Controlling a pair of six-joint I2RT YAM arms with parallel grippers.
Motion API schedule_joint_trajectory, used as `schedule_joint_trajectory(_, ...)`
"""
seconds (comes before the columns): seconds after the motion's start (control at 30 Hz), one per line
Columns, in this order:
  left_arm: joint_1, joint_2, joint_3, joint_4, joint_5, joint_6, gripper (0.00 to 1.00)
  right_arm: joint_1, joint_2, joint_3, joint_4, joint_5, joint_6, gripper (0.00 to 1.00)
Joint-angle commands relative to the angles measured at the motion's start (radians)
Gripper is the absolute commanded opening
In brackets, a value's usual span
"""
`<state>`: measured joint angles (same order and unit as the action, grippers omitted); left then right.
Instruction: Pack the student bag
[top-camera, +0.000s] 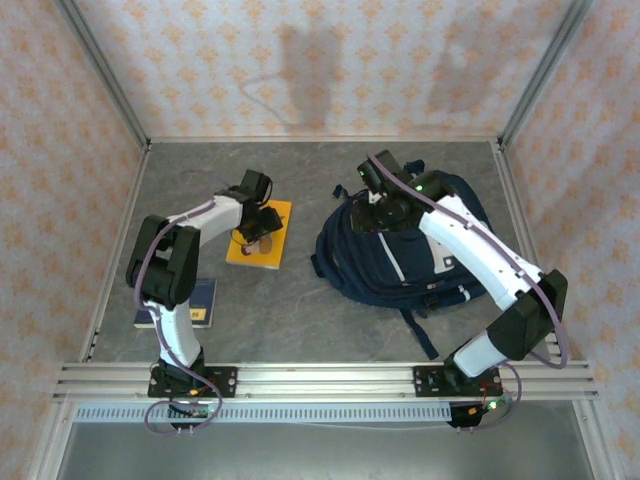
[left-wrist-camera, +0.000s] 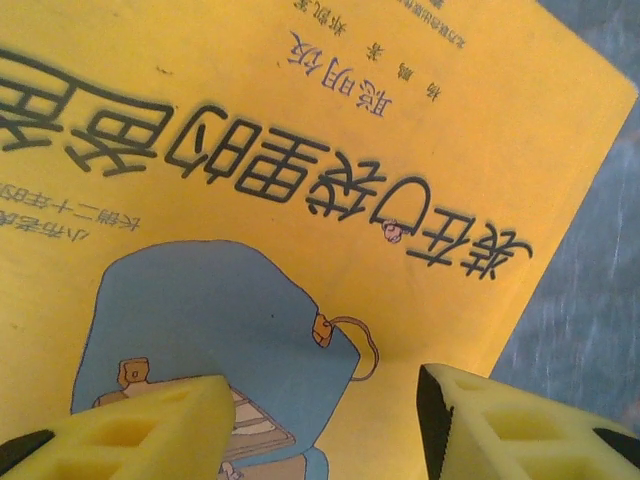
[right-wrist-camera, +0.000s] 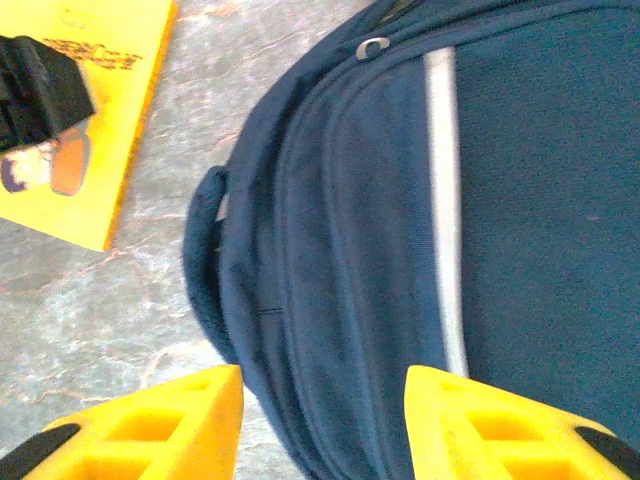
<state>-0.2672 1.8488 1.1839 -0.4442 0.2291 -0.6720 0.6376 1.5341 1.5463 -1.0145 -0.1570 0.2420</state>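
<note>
One navy student bag (top-camera: 365, 262), white-striped.

Pretty bright, even light, with soft shadows falling on the back wall (top-camera: 310, 70). Wrist views are kinda soft, and the yellow gripper fingertips (left-wrist-camera: 130, 430) look blurry up close.

navy student bag (top-camera: 385, 262) flat, table right

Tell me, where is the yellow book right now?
From the top view, the yellow book lies flat on the left half of the table, just left of the student bag, with the open left gripper right above it.
</note>
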Motion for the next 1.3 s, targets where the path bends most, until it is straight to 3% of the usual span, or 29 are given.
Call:
schedule_joint_trajectory(0.0,-0.067,-0.064,-0.160,-0.059,0.086,-0.130,0.53,0.043,0.058,-0.003,0.066,-0.097,0.011,0.45)
schedule_joint_trajectory(0.2,-0.201,-0.341,-0.369,0.030,0.195,-0.289,0.55,0.132,0.192,0.009,0.115,-0.194,0.043,0.43)
schedule_joint_trajectory(0.33,-0.197,-0.578,-0.380,-0.130,0.082,-0.246,0.58,0.162,0.271,0.028,0.109,-0.172,0.075,0.40)
schedule_joint_trajectory(0.43,-0.132,-0.676,-0.383,-0.220,0.023,-0.188,0.59,0.165,0.318,0.029,0.095,-0.181,0.142,0.35)
schedule_joint_trajectory(0.63,0.019,-0.590,-0.431,-0.150,0.051,-0.122,0.57,0.243,0.383,0.023,0.128,-0.152,0.184,0.36)
schedule_joint_trajectory(0.83,0.027,-0.424,-0.354,-0.111,0.001,-0.057,0.57,0.254,0.453,0.043,0.152,-0.097,0.264,0.47)
schedule_joint_trajectory(0.97,0.027,-0.349,-0.332,-0.093,0.006,-0.035,0.58,0.256,0.511,0.059,0.188,-0.133,0.294,0.49)
schedule_joint_trajectory(1.27,0.028,-0.338,-0.382,-0.091,0.041,-0.027,0.54,0.256,0.616,0.113,0.232,-0.177,0.319,0.49)
